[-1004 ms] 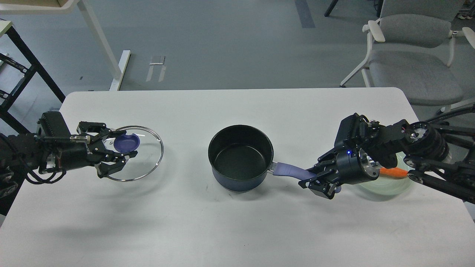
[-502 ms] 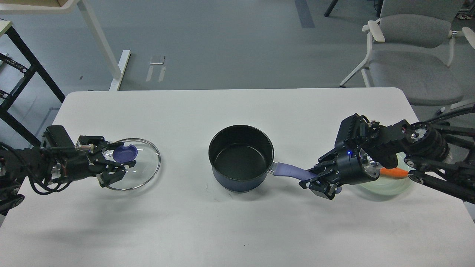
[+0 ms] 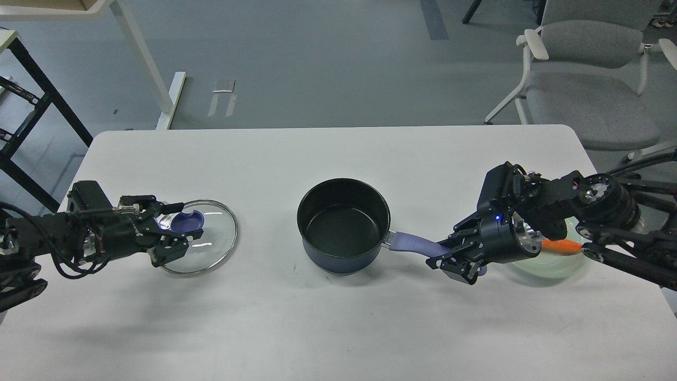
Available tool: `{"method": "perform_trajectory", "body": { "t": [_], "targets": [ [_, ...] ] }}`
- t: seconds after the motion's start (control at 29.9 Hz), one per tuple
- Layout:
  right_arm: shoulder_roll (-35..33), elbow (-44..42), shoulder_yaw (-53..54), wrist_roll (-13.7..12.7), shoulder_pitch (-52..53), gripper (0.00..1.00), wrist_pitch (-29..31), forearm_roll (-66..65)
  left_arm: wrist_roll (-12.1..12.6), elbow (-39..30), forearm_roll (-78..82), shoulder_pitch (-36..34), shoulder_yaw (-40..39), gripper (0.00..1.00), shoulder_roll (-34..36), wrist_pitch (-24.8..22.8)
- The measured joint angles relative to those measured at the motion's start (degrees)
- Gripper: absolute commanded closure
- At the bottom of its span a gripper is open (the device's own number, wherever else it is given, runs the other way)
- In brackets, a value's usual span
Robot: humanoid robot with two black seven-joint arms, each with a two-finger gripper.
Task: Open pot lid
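Pot empty — left jaws opening around lid knob, right jaws pinching pot handle.

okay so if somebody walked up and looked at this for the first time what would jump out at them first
Probably the pot, open and empty, in the middle of the white table, with the right gripper closed on the end of its purple-blue handle. Next, the lid off to the left, with the left gripper at its knob. Behind the right arm, a pale green plate holds something orange.
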Motion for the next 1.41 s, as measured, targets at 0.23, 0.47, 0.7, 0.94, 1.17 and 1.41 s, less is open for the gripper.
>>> {"method": "perform_trajectory", "body": {
  "t": [0.23, 0.47, 0.7, 0.94, 1.17, 1.41],
  "targets": [
    [-0.2, 0.0, 0.0, 0.0, 0.0, 0.67, 0.0, 0.0, 0.0, -1.0, -5.5, -1.8, -1.7, 0.02, 0.5, -1.0],
    [-0.4, 0.1, 0.0, 0.0, 0.1, 0.47, 0.0, 0.0, 0.0, -2.8, -41.1, -11.0, -6.3, 0.01, 0.6, -18.5],
    [-0.6, 0.2, 0.0, 0.0, 0.1, 0.05, 0.0, 0.6, 0.0, -2.5, -76.0, -13.8, -8.2, 0.01, -0.1, -29.6],
    [-3.7, 2.2, 0.7, 0.0, 1.4, 0.02, 0.0, 2.1, 0.0, -2.1, -87.1, -13.5, -12.8, 0.01, -1.8, -30.6],
    [-10.7, 5.1, 2.7, 0.0, 8.4, 0.02, -0.3, 17.8, 0.0, -0.9, -93.4, -13.2, -13.9, 0.01, -3.1, -32.4],
    [-12.2, -0.5, 11.6, 0.0, 10.3, 0.02, -1.0, 43.0, 0.7, 1.5, -100.3, -12.7, -14.9, 0.01, -4.7, -36.2]
  ]
}}
